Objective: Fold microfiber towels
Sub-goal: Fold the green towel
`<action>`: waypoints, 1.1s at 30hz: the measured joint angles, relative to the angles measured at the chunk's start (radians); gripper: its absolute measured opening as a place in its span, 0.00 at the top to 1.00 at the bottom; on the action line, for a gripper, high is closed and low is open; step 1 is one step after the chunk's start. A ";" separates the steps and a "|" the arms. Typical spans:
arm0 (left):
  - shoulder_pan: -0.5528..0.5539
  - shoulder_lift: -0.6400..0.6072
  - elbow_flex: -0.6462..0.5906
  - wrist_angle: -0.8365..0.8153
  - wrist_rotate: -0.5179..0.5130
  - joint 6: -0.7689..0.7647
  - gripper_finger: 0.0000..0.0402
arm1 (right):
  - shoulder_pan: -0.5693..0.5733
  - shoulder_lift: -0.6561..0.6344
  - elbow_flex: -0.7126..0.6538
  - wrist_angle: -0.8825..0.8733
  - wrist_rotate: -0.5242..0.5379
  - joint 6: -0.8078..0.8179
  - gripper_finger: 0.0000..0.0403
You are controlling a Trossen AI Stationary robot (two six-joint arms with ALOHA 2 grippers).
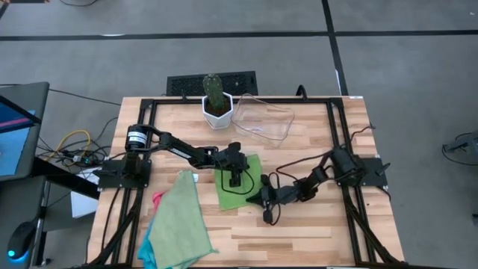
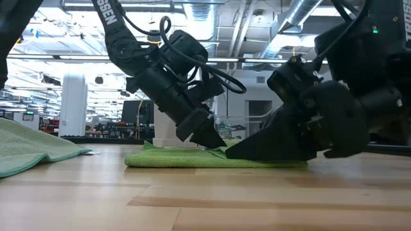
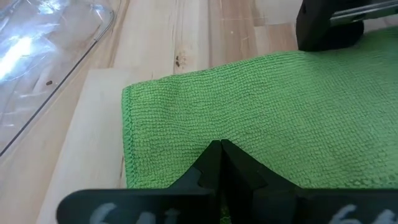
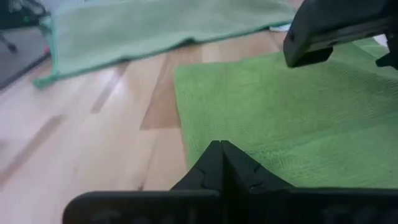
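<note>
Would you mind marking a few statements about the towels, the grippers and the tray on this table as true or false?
1. Both grippers rest on the bright green towel. True: the left gripper and the right gripper are on it.
2. The left gripper is open. False: it is shut.
3. The clear tray holds a towel. False: it is empty.
4. The potted cactus stands beside the tray. True.
5. The pale green towel lies in the tray. False: it lies on the table.

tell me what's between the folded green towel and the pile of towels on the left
Only bare wood of the table. In the high view a plain strip separates the folded green towel from the pile of towels; the right wrist view shows the same gap.
</note>
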 joint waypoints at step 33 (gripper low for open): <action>-0.207 -0.539 -0.001 -0.621 -0.011 -0.097 0.80 | 0.019 -0.131 -0.014 -0.045 -0.039 -0.087 0.82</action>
